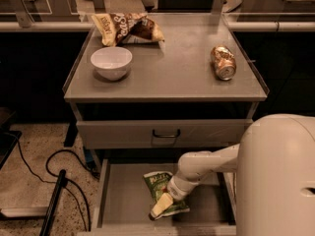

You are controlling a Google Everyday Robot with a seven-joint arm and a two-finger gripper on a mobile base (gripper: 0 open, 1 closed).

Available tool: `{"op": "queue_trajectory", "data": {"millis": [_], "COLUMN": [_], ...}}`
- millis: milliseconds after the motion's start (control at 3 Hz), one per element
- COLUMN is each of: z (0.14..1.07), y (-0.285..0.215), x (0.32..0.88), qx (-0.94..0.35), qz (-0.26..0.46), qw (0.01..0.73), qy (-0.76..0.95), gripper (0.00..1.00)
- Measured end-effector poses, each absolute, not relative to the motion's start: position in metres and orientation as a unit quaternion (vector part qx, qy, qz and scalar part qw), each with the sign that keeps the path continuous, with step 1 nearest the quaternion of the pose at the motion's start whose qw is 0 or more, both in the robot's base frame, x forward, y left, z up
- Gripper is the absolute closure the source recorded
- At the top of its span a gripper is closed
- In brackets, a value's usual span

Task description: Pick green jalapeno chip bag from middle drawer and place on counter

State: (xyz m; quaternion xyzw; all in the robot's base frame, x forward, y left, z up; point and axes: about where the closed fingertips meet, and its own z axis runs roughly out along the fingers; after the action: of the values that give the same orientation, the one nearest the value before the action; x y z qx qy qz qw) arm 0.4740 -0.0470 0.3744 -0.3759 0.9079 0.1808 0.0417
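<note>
Down at the near edge of the green chip bag (158, 185), gripper (161, 206) laid over the foil; open or closed, impossible to tell. Bag flat on the drawer (123, 200) floor, near its middle; arm (211, 163) reaching in from the right. Grasp step apparently in hand. Next: firm hold, lift clear of the upper drawer front (123, 132), then onto the counter (172, 68), between bowl (111, 62) and can (223, 62)

Claw (157, 210) over jalapeno chip bag (156, 181) in middle drawer (123, 200), below counter (172, 70)
</note>
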Motion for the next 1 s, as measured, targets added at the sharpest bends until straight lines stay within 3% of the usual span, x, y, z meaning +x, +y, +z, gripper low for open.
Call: {"op": "queue_trajectory", "data": {"millis": [333,667,1000], "z": [0.3729,0.3729,0.3728], "y": [-0.0460,-0.0460,-0.0460], "x": [0.4731,0.4731,0.4731], "qx": [-0.377,-0.377,-0.377], "qz": [0.181,0.181,0.181], "qw": [0.040,0.040,0.040], "qy": [0.907,0.907,0.907], "gripper": [0.00,0.17,0.41]}}
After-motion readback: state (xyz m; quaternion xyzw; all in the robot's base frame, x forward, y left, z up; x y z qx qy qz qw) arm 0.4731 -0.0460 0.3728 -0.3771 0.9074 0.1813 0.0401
